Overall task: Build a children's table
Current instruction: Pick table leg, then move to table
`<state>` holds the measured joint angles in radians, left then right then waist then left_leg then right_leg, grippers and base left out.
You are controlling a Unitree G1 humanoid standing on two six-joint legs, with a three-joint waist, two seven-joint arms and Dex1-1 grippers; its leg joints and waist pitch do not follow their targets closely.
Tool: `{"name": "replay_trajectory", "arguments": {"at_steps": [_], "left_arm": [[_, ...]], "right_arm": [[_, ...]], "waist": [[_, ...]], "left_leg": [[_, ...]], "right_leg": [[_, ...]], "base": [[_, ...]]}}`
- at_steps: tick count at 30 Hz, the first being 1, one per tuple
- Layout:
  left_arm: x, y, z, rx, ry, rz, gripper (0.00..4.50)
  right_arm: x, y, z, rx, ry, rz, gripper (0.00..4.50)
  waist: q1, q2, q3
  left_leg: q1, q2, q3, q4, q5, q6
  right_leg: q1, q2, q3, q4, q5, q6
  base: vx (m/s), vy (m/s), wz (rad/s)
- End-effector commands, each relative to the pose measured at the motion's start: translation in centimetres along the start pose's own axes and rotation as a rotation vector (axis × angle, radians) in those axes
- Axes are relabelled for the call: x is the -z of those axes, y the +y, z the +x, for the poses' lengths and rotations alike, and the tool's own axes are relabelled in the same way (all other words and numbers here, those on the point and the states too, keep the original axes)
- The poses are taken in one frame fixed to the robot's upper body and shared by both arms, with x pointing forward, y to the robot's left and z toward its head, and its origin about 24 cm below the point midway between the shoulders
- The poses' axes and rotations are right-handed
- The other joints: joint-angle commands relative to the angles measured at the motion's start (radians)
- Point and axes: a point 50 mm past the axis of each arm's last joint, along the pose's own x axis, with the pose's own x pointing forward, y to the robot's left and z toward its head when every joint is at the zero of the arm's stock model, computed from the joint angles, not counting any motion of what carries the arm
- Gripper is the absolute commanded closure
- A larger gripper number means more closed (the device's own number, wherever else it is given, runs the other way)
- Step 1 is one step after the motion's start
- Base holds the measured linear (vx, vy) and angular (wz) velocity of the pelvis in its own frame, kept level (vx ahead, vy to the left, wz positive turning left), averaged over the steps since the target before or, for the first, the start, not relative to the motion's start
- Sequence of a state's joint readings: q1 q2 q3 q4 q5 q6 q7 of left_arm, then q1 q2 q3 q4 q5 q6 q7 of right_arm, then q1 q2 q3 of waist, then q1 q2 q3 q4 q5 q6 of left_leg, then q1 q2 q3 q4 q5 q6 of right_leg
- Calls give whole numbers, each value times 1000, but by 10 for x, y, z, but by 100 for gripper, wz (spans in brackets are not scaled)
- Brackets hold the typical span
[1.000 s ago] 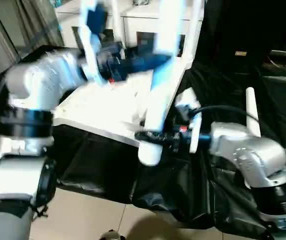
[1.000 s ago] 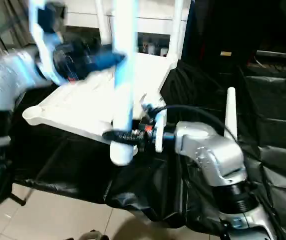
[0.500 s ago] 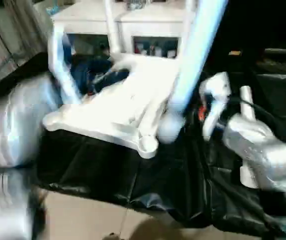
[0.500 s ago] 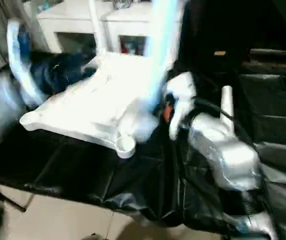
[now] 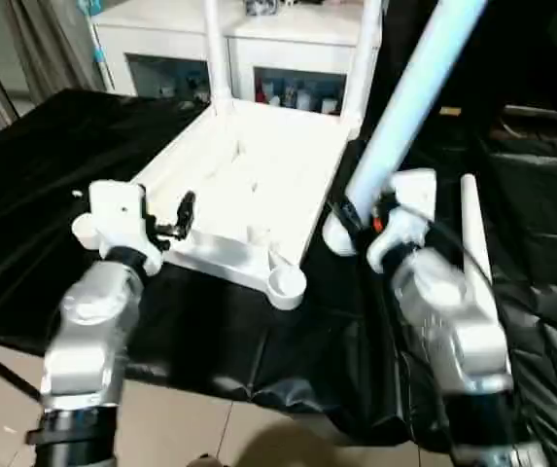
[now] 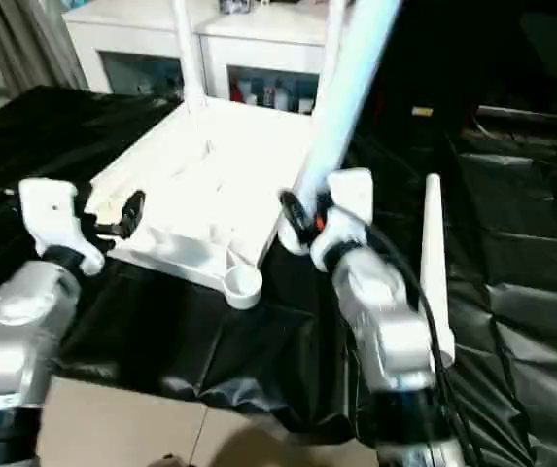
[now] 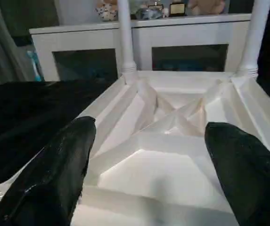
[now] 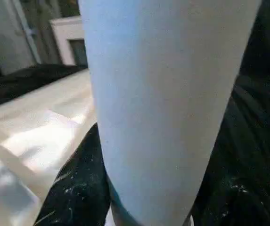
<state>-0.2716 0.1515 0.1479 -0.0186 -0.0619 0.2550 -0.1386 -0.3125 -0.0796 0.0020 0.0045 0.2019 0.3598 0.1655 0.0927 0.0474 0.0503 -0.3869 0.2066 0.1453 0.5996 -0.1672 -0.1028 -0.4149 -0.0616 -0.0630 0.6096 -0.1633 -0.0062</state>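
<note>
The white table top (image 5: pixel 249 185) lies upside down on black cloth, its X-braced ribs facing up. Two legs (image 5: pixel 214 58) stand in the far corner sockets. The near right socket (image 5: pixel 286 284) is empty. My right gripper (image 5: pixel 348 216) is shut on a third leg (image 5: pixel 416 78), which tilts up and to the right; its lower end hangs just right of that socket. A fourth leg (image 5: pixel 474 255) lies on the cloth at the right. My left gripper (image 5: pixel 176 220) is open at the top's near left corner, with its fingers (image 7: pixel 54 174) apart over the ribs.
A white cabinet with glass doors (image 5: pixel 288 44) stands right behind the table top. The black cloth (image 5: pixel 45 156) covers the work surface and hangs over its front edge above a tiled floor (image 5: pixel 181 428).
The camera has shifted. My left arm has drawn back from over the top to its near left corner. The held leg has moved right off the near right socket and tilted.
</note>
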Motion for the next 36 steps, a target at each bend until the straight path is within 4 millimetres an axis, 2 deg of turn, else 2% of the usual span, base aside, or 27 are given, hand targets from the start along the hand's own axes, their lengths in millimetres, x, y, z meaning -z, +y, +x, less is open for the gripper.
{"name": "replay_trajectory", "arguments": {"at_steps": [1,4,5,7,9,11,14,15,16,17,18,19,20,21,22,23,24,25,26,27,29,30,31,32,33,34,36], "left_arm": [[1,-4,2,1,-19,24,33],[1,-9,4,13,-30,23,33],[2,-9,4,13,-31,30,33],[4,-11,4,17,-26,25,33],[5,-12,4,21,-24,26,33],[7,-12,3,19,-25,44,33],[8,-10,3,10,-24,46,33],[8,-10,3,10,-25,48,33],[9,-9,3,6,-25,50,33],[9,-9,3,6,-25,50,33],[9,-9,3,7,-26,54,33],[9,-8,3,7,-26,55,33],[9,-8,4,7,-26,59,33],[9,-8,4,7,-25,61,33],[10,-9,5,9,-24,62,33],[10,-9,5,9,-24,62,33],[10,-9,5,11,-23,62,33],[11,-10,5,15,-20,65,33],[11,-10,5,15,-19,66,33],[12,-11,5,17,-18,67,33],[12,-11,5,18,-17,69,33],[13,-11,5,18,-16,69,33],[13,-10,5,18,-16,70,33],[13,-10,5,18,-16,70,33],[13,-10,4,16,-15,71,33],[13,-10,4,14,-15,71,33],[14,-9,3,12,-12,73,33]], "right_arm": [[1,-5,-4,33,-13,-5,262],[9,-8,-8,46,10,-6,262],[11,-8,-9,44,16,-10,262],[15,-8,-10,42,26,-11,262],[15,-7,-9,42,28,-7,262],[17,-4,-8,30,34,-3,262],[17,-2,-7,18,38,-2,262],[17,-2,-7,17,38,-2,262],[17,-2,-6,11,39,-5,262],[17,-2,-6,11,39,-5,262],[17,-1,-6,10,39,-5,262],[17,-1,-6,10,39,-5,262],[17,-1,-5,8,39,-6,262],[17,-1,-6,8,40,-3,262],[17,0,-6,9,39,-1,262],[17,0,-6,9,39,-1,262],[17,0,-6,10,39,-3,262],[18,-1,-7,10,39,-5,262],[18,-1,-7,11,39,-6,262],[18,-1,-7,12,39,-10,262],[17,-1,-7,11,38,-13,262],[17,-1,-7,11,38,-14,262],[17,-2,-7,10,37,-17,262],[17,-2,-7,10,37,-17,262],[17,-3,-7,11,37,-20,262],[16,-3,-7,11,36,-22,262],[15,-4,-7,12,33,-29,262]], "waist": [[14,6,-74],[38,-1,-72],[40,2,-72],[26,16,-74],[11,18,-78],[1,19,-77],[-22,23,-70],[-42,27,-64],[-56,24,-53],[-65,40,-52],[-71,49,-57],[-73,43,-50],[-67,7,-49],[-24,-28,-56],[-52,-33,-58],[-41,-17,-76],[-50,-6,-50],[-37,12,-56],[-48,14,-61],[-95,40,-73],[-124,68,-66],[-126,57,-61],[-125,34,-63],[-116,0,-67],[-51,-41,-70],[-55,-29,-68],[-52,-8,-62]], "left_leg": [[-10,-14,15,-44,-184,114],[-25,-1,-18,13,-112,195],[-27,2,-22,9,-97,201],[-14,-6,-7,-26,-109,246],[10,-14,11,-38,-140,292],[20,-16,22,-47,-202,319],[46,-16,33,-72,-374,273],[93,-11,60,-75,-508,170],[51,-14,56,-130,-642,147],[36,-10,69,-158,-693,138],[21,-2,83,-201,-753,130],[13,0,94,-213,-777,118],[35,13,96,-192,-767,63],[65,-12,65,13,-566,50],[-24,-52,-70,189,-202,101],[-77,-79,-106,197,-124,74],[-51,-34,-120,144,-204,50],[-31,-45,-100,45,-228,109],[-17,-59,-87,-1,-201,168],[38,-51,-85,-38,-246,285],[60,-38,-93,-85,-237,424],[65,-22,-96,-89,-177,505],[76,4,-44,-61,-192,463],[61,-13,-23,-41,-236,409],[-4,-50,-22,84,-332,281],[-64,-24,-89,158,-243,175],[-71,-39,-111,112,-186,121]], "right_leg": [[69,-116,71,-103,-386,-108],[80,-207,124,-131,-530,-122],[80,-204,119,-130,-534,-131],[61,-139,75,-112,-453,-158],[43,-106,60,-99,-372,-165],[38,-105,52,-105,-359,-145],[24,-98,31,-117,-422,-66],[-21,-61,19,-115,-445,-29],[12,-35,-34,-81,-403,11],[25,-22,-54,-42,-360,14],[62,-14,-84,69,-218,-16],[66,-18,-89,82,-189,-25],[58,-68,-52,24,-285,-22],[3,-260,89,-155,-750,23],[47,-353,171,-182,-913,30],[106,-328,165,-142,-850,19],[63,-292,147,-151,-788,-40],[88,-211,62,-126,-649,-136],[74,-142,26,-107,-570,-136],[20,-27,-17,-30,-404,-130],[5,15,-46,73,-186,-103],[0,1,-53,87,-122,-74],[-13,-48,-18,36,-106,-77],[0,-91,17,-16,-129,-98],[57,-261,147,-129,-353,-126],[101,-347,193,-142,-515,-146],[94,-259,124,-132,-574,-171]], "base": [[0,0,0],[0,0,0],[-13,83,0],[-18,121,-1],[-18,148,8],[-29,157,10],[-49,164,10],[-67,158,-8],[-67,158,-8],[-87,153,-13],[-83,122,0],[-83,122,0],[-57,30,-7],[-77,13,-1],[-77,13,-1],[-21,97,-14],[16,148,-35],[16,148,-35],[-53,178,-4],[-47,172,16],[-45,166,11],[-52,141,-5],[-52,141,-5],[-50,104,-11],[-20,117,-11],[-20,117,-11],[-37,160,-22]]}}
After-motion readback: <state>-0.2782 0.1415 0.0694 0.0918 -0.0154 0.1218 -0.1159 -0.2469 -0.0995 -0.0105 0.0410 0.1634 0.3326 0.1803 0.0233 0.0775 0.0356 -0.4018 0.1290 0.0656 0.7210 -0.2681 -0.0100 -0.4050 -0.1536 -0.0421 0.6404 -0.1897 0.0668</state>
